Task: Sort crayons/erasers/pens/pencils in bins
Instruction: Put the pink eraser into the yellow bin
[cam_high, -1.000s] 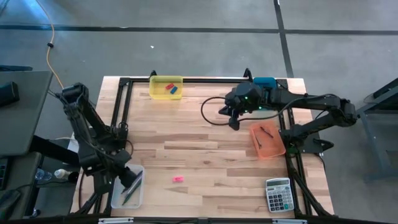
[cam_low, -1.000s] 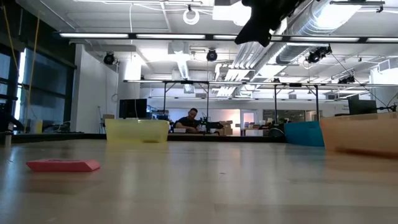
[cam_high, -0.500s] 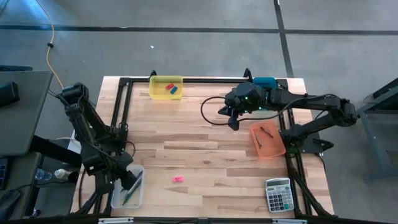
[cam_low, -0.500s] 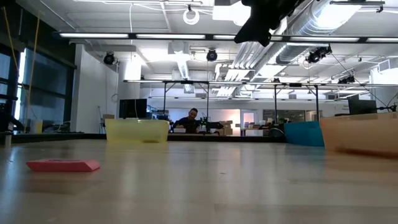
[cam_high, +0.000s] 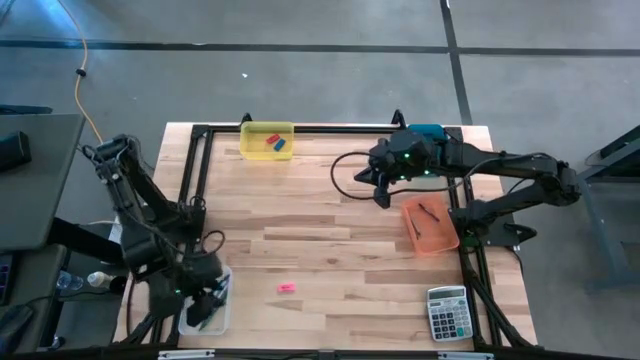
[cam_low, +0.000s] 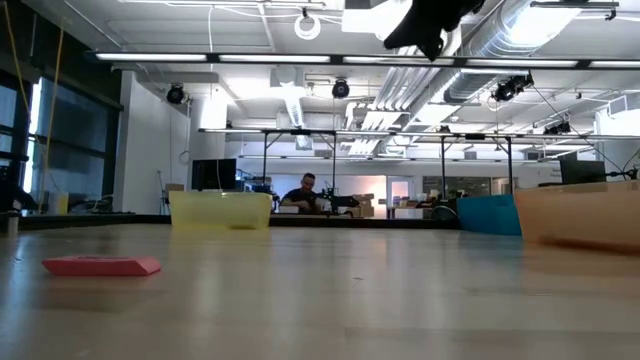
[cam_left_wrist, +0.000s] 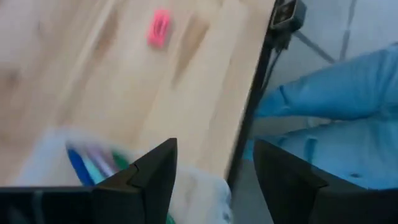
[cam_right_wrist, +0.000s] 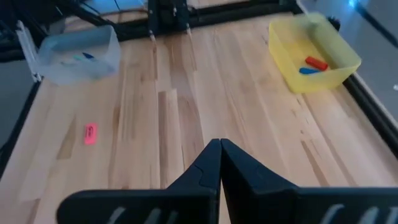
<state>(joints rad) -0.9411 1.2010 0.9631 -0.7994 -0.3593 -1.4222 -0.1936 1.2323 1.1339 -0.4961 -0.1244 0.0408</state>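
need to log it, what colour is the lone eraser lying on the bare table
Pink eraser; it shows best in the right wrist view.

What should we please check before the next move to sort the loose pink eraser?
1. Pink eraser lies free on the table, nothing touching it: ok.
2. Left tool open, empty, above the clear bin: ok.
3. Right tool shut, empty, raised over the far table: ok.
4. Yellow bin holds a red and a blue eraser, with room left: ok.
5. Path between pink eraser and yellow bin clear: ok.
6. Sticks fully settled in the clear bin: cannot tell.
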